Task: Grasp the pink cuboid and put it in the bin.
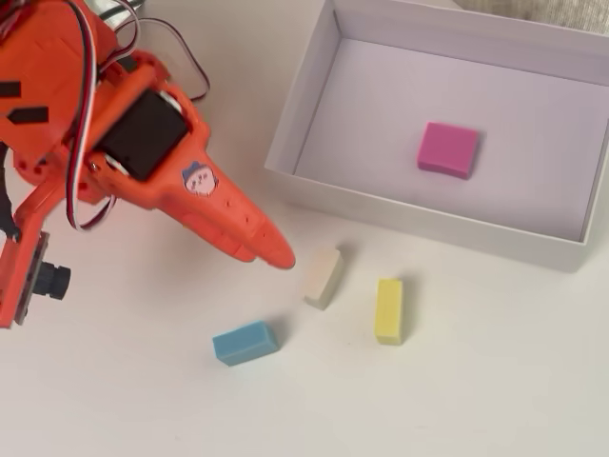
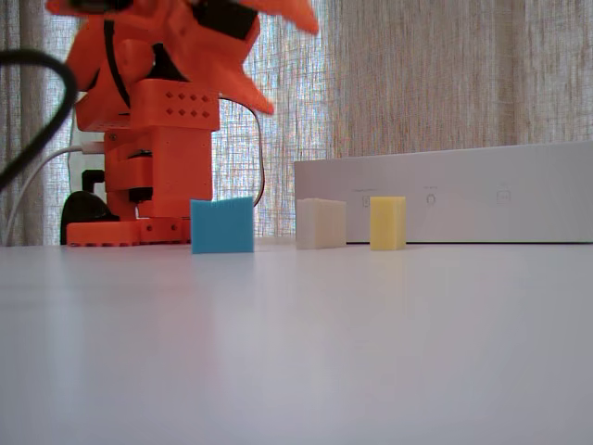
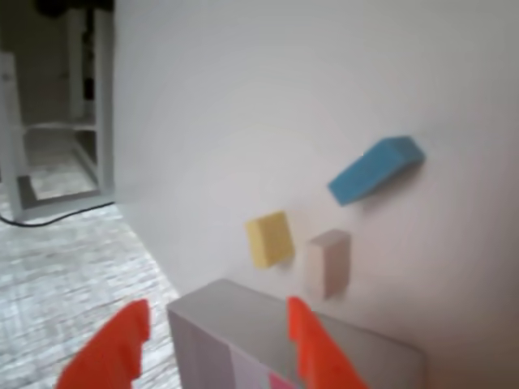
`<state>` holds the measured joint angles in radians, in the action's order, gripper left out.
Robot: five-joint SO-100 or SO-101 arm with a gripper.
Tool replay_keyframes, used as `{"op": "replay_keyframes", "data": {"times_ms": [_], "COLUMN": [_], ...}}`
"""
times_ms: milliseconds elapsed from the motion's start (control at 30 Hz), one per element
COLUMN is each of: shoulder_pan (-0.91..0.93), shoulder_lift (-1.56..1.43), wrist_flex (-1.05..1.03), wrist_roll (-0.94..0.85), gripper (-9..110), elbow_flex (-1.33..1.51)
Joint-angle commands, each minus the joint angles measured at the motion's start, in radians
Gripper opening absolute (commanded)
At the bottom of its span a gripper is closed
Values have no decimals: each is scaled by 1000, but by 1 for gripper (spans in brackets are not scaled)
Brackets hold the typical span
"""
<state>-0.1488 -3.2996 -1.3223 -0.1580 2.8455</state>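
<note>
A: Where is the pink cuboid (image 1: 447,149)?

B: It lies flat on the floor of the bin (image 1: 423,221), near the middle in the overhead view, touching no wall.

A: And the gripper (image 3: 215,344)?

B: In the wrist view its two orange fingers (image 3: 109,350) stand wide apart and hold nothing. It is above the table, left of the bin.

A: What lies outside?

B: A blue block (image 1: 245,343), a cream block (image 1: 324,277) and a yellow block (image 1: 388,310) lie near the bin's front wall, apart from each other.
</note>
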Motion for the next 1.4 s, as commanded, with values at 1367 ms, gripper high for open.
{"op": "replay_keyframes", "data": {"times_ms": [1367], "shoulder_pan": [15], "shoulder_lift": [-9], "wrist_flex": [-11], "wrist_roll": [-31], "gripper": [-8], "elbow_flex": [100]}}
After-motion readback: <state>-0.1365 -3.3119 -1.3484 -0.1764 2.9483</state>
